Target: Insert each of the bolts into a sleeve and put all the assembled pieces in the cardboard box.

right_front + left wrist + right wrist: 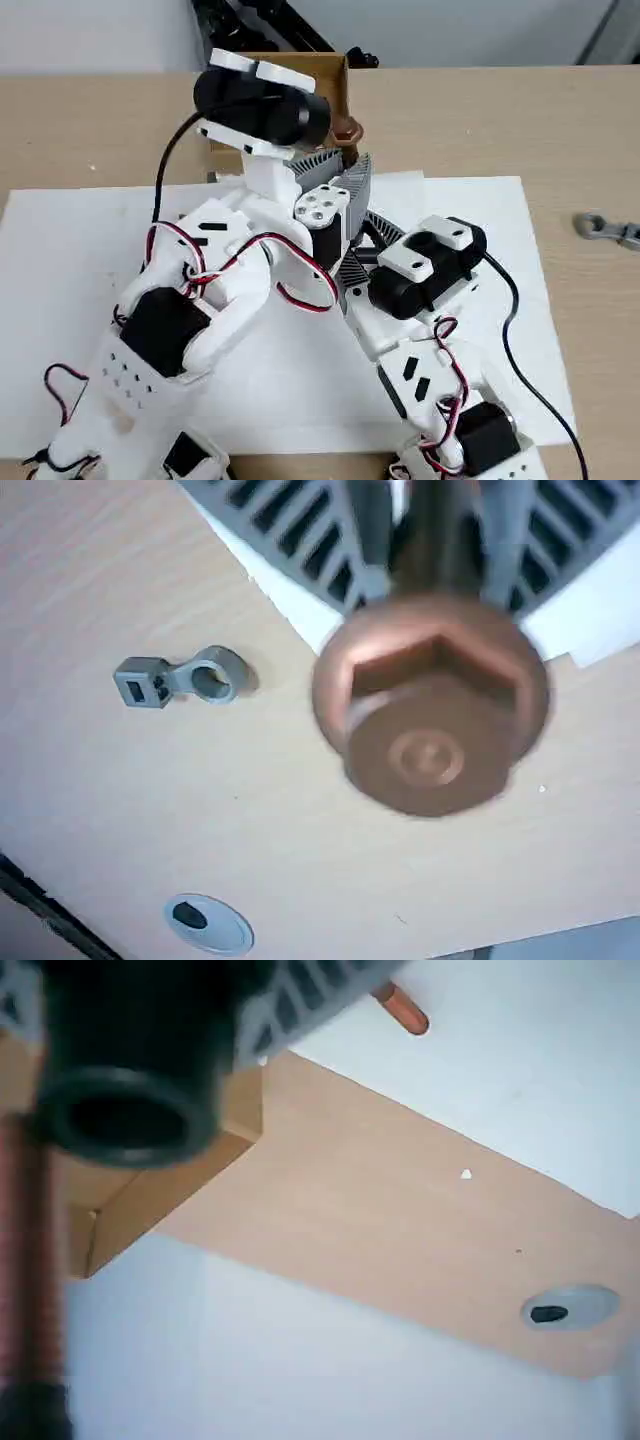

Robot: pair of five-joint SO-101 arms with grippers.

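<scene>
Bolt (430,705): pinched in left hand (430,530), beside box (320,75) corner, shaft running near-far. Sleeve (120,1115): pinched in right hand (150,1020), just nearer (bore seemingly not yet aligned).

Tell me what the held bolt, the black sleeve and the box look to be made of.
The bolt is copper-coloured with a dull satin sheen. It could be metal or printed plastic; the look leaves it open. The sleeve is matte black with no glint, so probably plastic. The cardboard box is plain brown cardboard, with flat matte walls and sharp folded edges.
</scene>
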